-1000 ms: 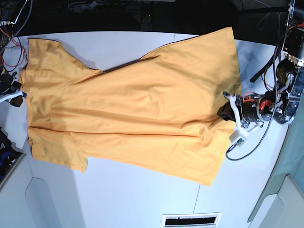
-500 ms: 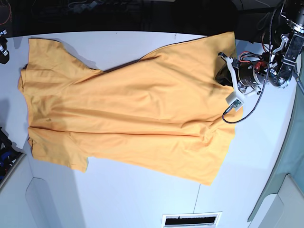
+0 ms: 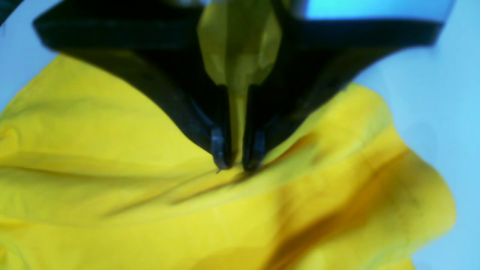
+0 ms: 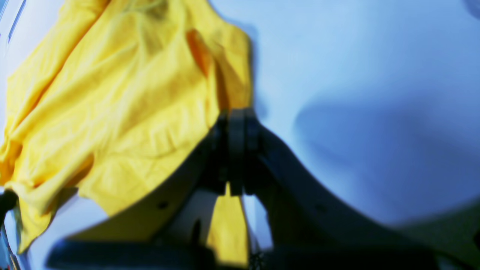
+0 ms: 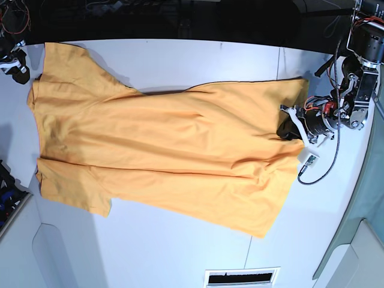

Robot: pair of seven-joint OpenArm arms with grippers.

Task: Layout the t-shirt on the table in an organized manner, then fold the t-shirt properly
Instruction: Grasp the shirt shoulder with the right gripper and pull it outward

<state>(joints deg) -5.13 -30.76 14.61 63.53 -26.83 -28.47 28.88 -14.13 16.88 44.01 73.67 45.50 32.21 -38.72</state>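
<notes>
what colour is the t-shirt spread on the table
Plain orange-yellow cotton t-shirt, no print visible; clearest in the base view.

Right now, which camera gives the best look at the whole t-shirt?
The base view: it shows the t-shirt spread over the table, sleeves and hem included. The left wrist view shows only folds pinched in the left claw; the right wrist view shows a blurred end beside the right claw.

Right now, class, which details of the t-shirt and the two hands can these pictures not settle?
- Line drawing and neck tag: none shows on the t-shirt in any view.
- Right hand: barely shows at the base view's left edge; its wrist view is blurred.
- Left hand: in the base view its tips are hidden by cloth.
- Table: its near edge is cut off.
</notes>
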